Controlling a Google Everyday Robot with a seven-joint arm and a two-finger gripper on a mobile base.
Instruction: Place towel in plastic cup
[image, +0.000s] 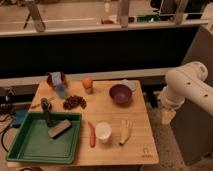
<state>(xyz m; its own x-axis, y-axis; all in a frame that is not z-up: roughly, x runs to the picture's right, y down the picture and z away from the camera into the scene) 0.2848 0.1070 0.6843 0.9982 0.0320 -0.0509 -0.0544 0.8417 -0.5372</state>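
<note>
Worktop (140, 147), items placed from the purple bowl (120, 94). Plastic cup (61, 91): well left of the bowl, upright. Pale blue towel (56, 78): at the cup's mouth; how far inside, I cannot tell. Orange (87, 82): between cup and bowl. My claw (167, 116): right of the bowl, beyond the worktop's edge, holding nothing visible; spread or pressed together, I cannot tell.

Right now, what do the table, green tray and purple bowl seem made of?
Table: light wood, matte, plank seams visible. Green tray: probably plastic, uniform colour, moulded rim. Purple bowl: smooth plastic or ceramic, can't tell which. The pincer hangs beyond the table's right edge, touching none.
</note>
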